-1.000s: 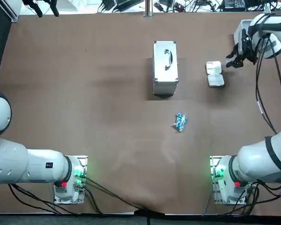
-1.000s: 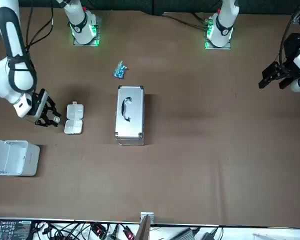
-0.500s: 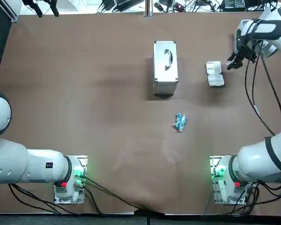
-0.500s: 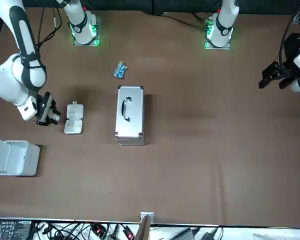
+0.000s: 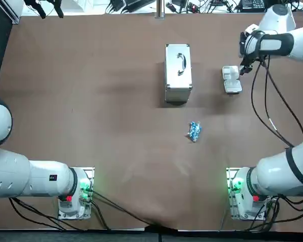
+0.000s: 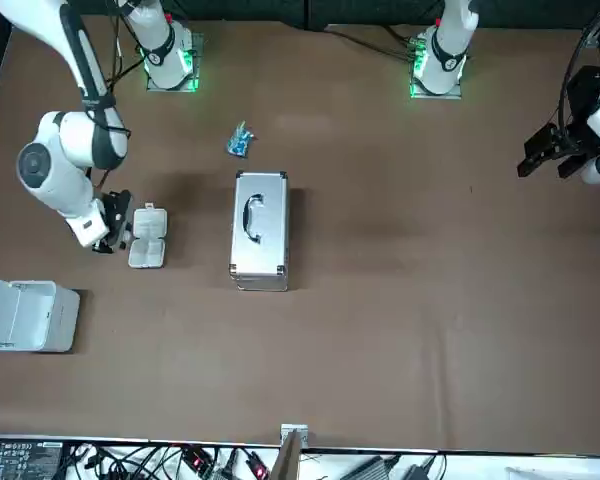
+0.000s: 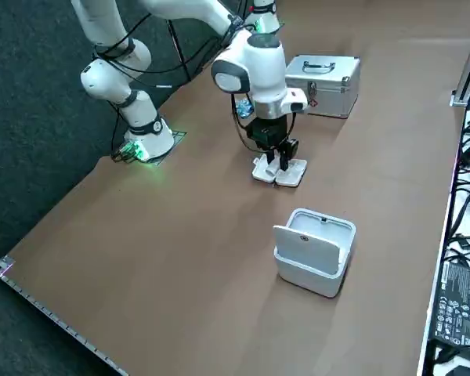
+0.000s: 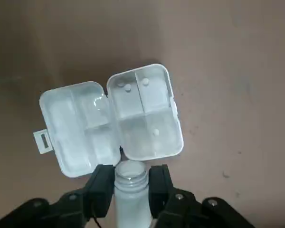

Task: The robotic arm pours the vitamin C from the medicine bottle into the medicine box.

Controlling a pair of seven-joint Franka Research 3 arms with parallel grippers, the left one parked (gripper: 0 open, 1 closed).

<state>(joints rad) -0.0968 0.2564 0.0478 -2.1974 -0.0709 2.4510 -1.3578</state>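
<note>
Pincer (image 8: 130, 183) of the right arm pinches an uncapped white bottle (image 8: 130, 202), hanging low over the far right part of the tabletop (image 5: 116, 101). The bottle's open mouth points at the box (image 8: 114, 118), at the edge where lid and tray join. The box lies flat and open, and three small white pills (image 8: 155, 133) sit in its tray half. A metal case (image 5: 178, 73) stands near the box. A blue packet (image 5: 194, 131) lies closer to the bases, and a white bin (image 7: 313, 251) stands apart.
</note>
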